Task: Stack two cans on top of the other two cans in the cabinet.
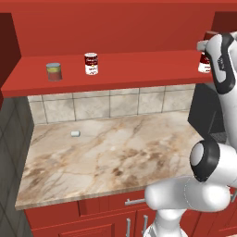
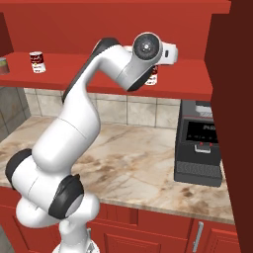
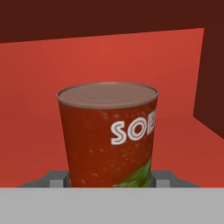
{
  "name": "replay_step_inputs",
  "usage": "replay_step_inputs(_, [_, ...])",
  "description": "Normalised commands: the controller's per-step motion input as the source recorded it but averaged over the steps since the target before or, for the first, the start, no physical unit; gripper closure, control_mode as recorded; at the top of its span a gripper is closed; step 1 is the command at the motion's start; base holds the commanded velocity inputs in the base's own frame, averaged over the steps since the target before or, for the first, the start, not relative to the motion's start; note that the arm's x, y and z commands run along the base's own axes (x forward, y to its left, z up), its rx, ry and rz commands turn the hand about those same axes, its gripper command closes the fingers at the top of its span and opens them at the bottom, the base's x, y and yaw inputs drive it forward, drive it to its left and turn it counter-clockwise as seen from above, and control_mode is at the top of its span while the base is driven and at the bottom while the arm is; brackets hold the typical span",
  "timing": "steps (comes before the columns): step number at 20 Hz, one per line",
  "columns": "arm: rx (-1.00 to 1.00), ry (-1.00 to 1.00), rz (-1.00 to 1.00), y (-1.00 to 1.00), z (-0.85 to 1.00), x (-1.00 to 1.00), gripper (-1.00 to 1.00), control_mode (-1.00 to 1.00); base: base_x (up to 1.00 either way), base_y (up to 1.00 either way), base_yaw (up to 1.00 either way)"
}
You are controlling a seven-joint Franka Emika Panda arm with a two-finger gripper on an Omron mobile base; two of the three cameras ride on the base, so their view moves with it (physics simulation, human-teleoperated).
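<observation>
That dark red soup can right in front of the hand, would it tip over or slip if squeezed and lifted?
The dark red can looks stiff, so squeezing probably won't dent it. Its smooth sides may slip. Upright over a red-and-white soup can, it seems fairly stable, but laid sideways it would likely roll.

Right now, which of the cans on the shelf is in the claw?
The dark red soup can, at the shelf's right end. The grey can and the red-and-white soup can stand free farther left.

Dark red can (image 3: 109,135) upright, apparently gripped.
</observation>
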Motion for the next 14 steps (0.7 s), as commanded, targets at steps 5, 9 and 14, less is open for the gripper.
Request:
replay_step_inputs(5, [0.00,0.00,0.00,-0.03,0.00,0.01,1.00,-1.00,0.00,0.00,0.00])
replay_step_inputs(9, [0.00,0.00,0.00,0.00,0.00,0.03,1.00,-1.00,0.00,0.00,0.00])
replay_step_inputs(14, [0.00,0.00,0.00,-0.02,0.00,0.08,1.00,-1.00,0.00,0.00,0.00])
